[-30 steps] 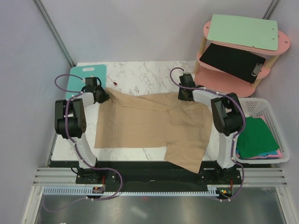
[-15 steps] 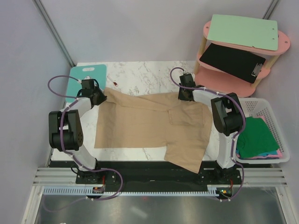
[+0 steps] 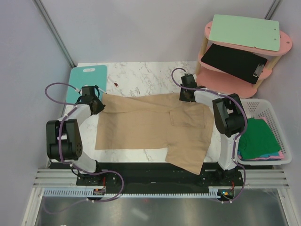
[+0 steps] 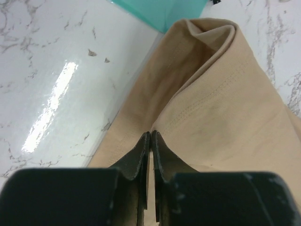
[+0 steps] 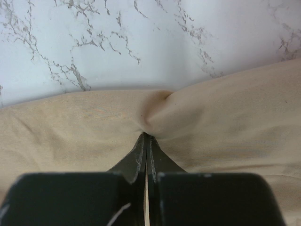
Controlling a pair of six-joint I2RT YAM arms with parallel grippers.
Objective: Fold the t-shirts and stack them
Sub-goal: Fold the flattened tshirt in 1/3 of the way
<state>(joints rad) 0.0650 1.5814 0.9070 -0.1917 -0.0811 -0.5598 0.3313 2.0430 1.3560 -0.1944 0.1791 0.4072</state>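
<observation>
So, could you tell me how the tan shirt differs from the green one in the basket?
The tan shirt lies spread on the table, pinched at its far edge by the left gripper and right gripper. The green shirt lies in the basket, untouched. Both are plain, single-colour cloth.

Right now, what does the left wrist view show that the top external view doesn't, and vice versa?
Only the left wrist view: the left hand shut on a doubled fold of the tan t-shirt, with the stitched hem visible up close. Only the top external view: the whole shirt spread out, the right hand pinching its far edge, the white basket of green clothes, and the pink shelf. Both: the shirt, the marble table and the teal board.
</observation>
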